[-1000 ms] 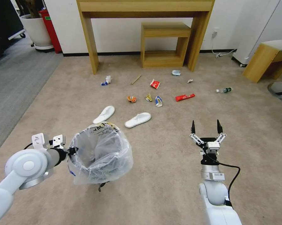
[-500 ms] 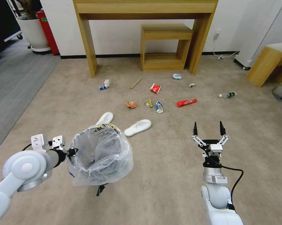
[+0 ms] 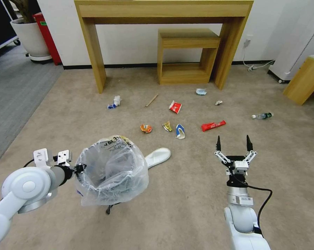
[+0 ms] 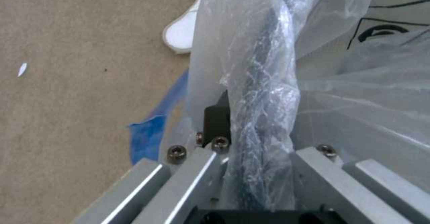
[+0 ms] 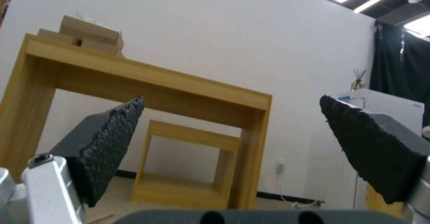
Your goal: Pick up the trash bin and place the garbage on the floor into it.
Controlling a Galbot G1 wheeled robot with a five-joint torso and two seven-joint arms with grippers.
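Beige carpet floor (image 3: pixel 184 194), wooden desk (image 3: pixel 163 8) and white wall at the back. At left, my left gripper (image 3: pixel 81 169) is clamped on the rim of the trash bin (image 3: pixel 110 170); in the left wrist view the fingers (image 4: pixel 217 120) pinch the dark rim through the crinkled liner. The bin hangs off the carpet, mouth up.

Ahead lies the garbage: one white slipper (image 3: pixel 158 156) just beside the bin, an orange wrapper (image 3: pixel 146 128), a wooden stick (image 3: pixel 151 100), a red wrapper (image 3: pixel 213 125), and a bottle (image 3: pixel 263 115) far right. My right gripper (image 3: pixel 233 143) hovers above bare carpet, fingers spread wide, nothing between them.

Judgement: this is the approach to the litter. I would keep the bin level and low, stop with the slipper within the right arm's reach, and take the nearest piece first.

Unclear: the bin covers part of the near slipper. The liner masks how deep the left grip sits. The small white scraps near the desk are too small to identify.
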